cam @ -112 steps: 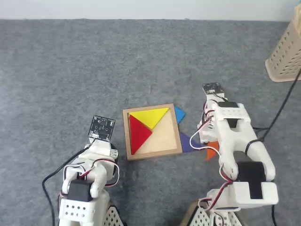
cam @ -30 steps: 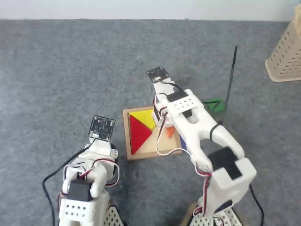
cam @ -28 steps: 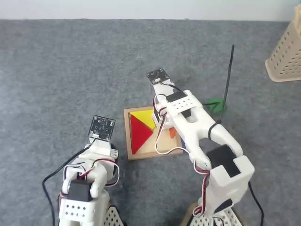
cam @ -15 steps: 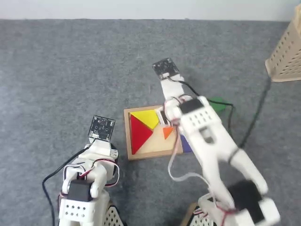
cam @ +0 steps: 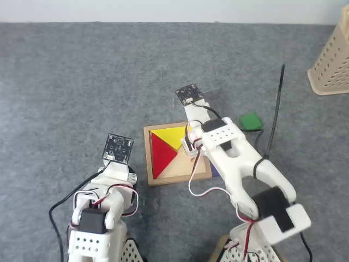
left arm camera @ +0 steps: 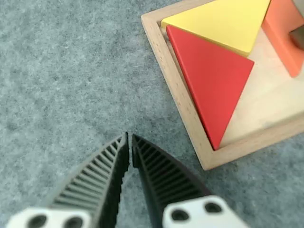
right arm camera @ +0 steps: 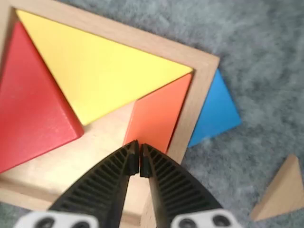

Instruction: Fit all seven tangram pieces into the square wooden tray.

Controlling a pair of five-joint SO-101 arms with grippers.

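The square wooden tray lies mid-table with a red triangle and a yellow triangle inside. My right gripper is over the tray, shut, its tips at the near edge of an orange piece. That piece lies flat in the tray between the yellow triangle and the wall. A blue triangle lies just outside that wall. My left gripper is shut and empty over carpet, beside the tray's rim. A green piece lies on the carpet beyond the right arm.
A plain wooden triangle lies on the carpet past the blue one. A purple piece peeks out beside the tray under the right arm. A perforated beige basket stands at the far right. A black cable arches near the green piece.
The right arm brought the orange piece from beside the tray over it; the piece now lies in the tray against the wall. The left arm has not moved.
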